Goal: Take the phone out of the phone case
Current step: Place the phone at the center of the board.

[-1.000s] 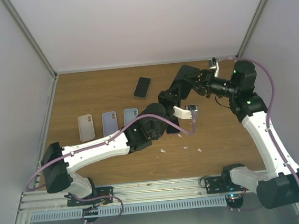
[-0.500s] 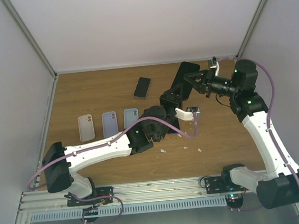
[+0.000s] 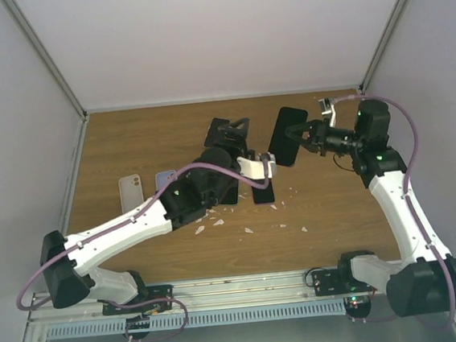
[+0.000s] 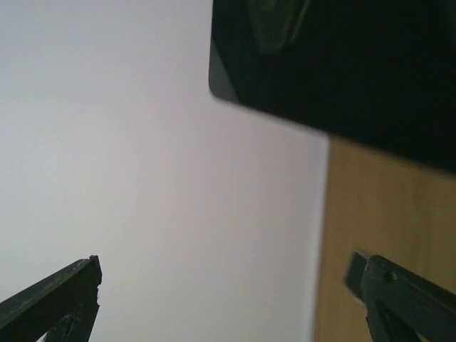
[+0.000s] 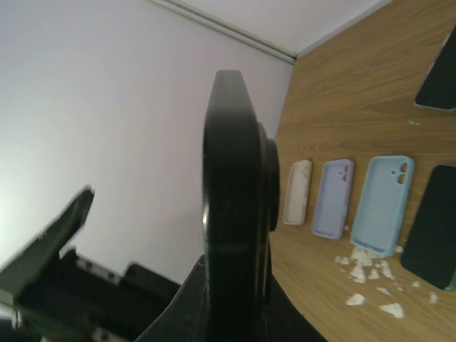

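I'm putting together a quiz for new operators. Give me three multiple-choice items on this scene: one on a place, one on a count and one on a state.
1. Where is the upright black phone?
A) lying flat
B) raised, in the right gripper
C) standing free on its edge

2. How many empty pastel cases lie in a row in the right wrist view?
A) one
B) three
C) five

3. How is the left gripper?
A) open and empty
B) shut on a case
C) shut on nothing

Answers:
1 B: the shut jaws clamp it edge-on.
2 B: there is a white case, a lavender case and a light blue case.
3 A: its fingers stand wide apart with nothing between them.
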`<state>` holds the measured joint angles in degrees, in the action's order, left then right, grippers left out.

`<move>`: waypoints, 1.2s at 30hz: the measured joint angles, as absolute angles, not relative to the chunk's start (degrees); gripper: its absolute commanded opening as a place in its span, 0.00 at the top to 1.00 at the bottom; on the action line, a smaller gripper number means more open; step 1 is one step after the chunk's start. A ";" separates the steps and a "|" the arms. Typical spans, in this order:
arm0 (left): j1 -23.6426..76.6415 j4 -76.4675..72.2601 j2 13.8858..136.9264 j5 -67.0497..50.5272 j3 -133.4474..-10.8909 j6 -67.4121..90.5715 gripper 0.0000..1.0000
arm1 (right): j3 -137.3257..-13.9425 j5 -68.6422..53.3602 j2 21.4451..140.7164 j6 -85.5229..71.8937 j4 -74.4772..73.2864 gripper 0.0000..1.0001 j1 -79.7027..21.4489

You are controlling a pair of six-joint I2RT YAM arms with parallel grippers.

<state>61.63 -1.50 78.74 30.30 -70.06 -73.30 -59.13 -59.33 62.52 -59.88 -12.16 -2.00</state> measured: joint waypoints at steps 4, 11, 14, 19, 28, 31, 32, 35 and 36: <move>56.21 7.11 77.76 25.87 -71.75 -63.24 0.01 | -59.29 -61.10 63.77 -45.50 -19.79 1.00 -0.38; 43.97 21.10 77.80 14.11 -78.30 -44.51 0.01 | -60.31 -58.98 70.96 -16.16 -36.64 1.00 2.02; 40.34 24.16 77.80 9.56 -79.64 -37.80 0.01 | -59.99 -56.69 74.13 -7.46 -41.23 1.00 3.25; 36.86 27.88 77.89 3.31 -79.81 -30.30 0.01 | -59.99 -54.81 81.17 1.13 -45.01 0.99 5.19; 31.44 31.68 80.84 -6.92 -82.74 -21.10 0.01 | -61.73 -54.74 99.33 8.69 -48.21 1.00 8.36; 28.25 32.32 82.48 -10.94 -84.05 -18.11 0.01 | -62.83 -55.61 103.57 9.93 -48.49 1.00 8.71; 27.09 32.40 82.96 -12.47 -84.31 -17.06 0.01 | -63.24 -55.96 104.79 10.39 -48.71 1.00 8.73; 24.49 32.45 84.20 -15.75 -84.38 -14.83 0.01 | -64.38 -57.43 108.01 11.77 -49.17 0.99 8.73; 23.73 32.47 84.73 -16.75 -84.38 -14.24 0.01 | -64.75 -57.89 109.03 12.08 -49.28 0.99 8.73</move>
